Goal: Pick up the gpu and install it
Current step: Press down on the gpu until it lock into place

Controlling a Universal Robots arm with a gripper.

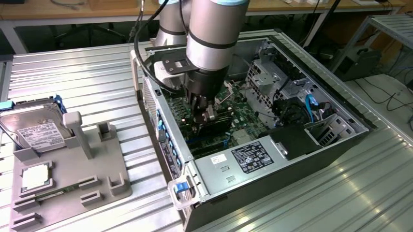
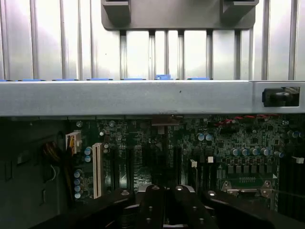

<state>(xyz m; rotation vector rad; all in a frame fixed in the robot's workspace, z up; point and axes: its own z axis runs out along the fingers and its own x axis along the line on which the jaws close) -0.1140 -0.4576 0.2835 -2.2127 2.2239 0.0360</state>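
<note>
The end effector [image 1: 205, 117], closed on the gpu [image 1: 218, 126], hung inside the case [image 1: 335, 104], card directly beneath, long axis along the motherboard [image 2: 190, 152] slots.

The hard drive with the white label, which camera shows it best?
The exterior view. There the hard drive sits tilted in the grey holder on the ribbed table, at the exterior view's left, its label facing the camera. The wrist view looks at the computer case's motherboard and the holder's edge; I cannot make out the drive there.
</note>
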